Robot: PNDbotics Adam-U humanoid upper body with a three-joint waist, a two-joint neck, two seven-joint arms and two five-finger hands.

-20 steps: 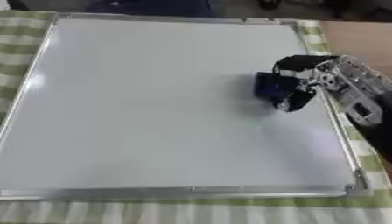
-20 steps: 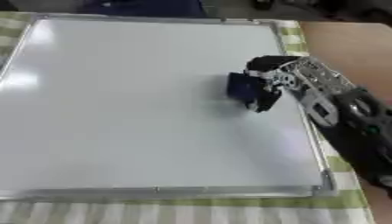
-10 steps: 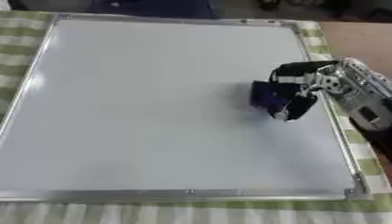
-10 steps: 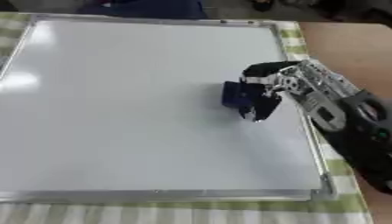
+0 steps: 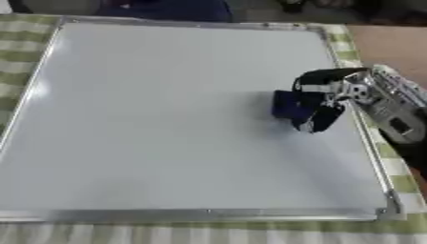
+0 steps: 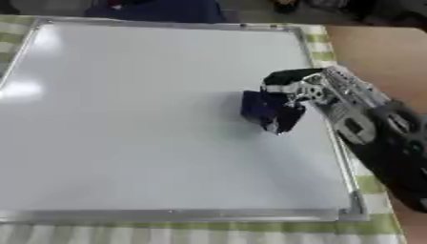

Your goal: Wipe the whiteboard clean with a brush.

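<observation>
— Right hand (image 5: pixel 333 93) first, left eye view: what is it doing?
— Its fingers are curled round a dark blue brush (image 5: pixel 293 106), which sits on the whiteboard (image 5: pixel 158 119) toward the right frame, about halfway up. The arm enters from the right, across the frame.
— Which way does the unwiped surface lie?
— Nearly all of it spreads to the left of the brush, so I'd judge the coming stroke runs leftward or toward the near frame. I can't see any marks on it.
— Right eye view?
— Same hold; the brush (image 6: pixel 265 109) stands just left of the hand (image 6: pixel 292 90), its long axis hard to tell. A striped green cloth (image 6: pixel 208 232) on the tabletop borders the whiteboard. No left hand shows.
</observation>
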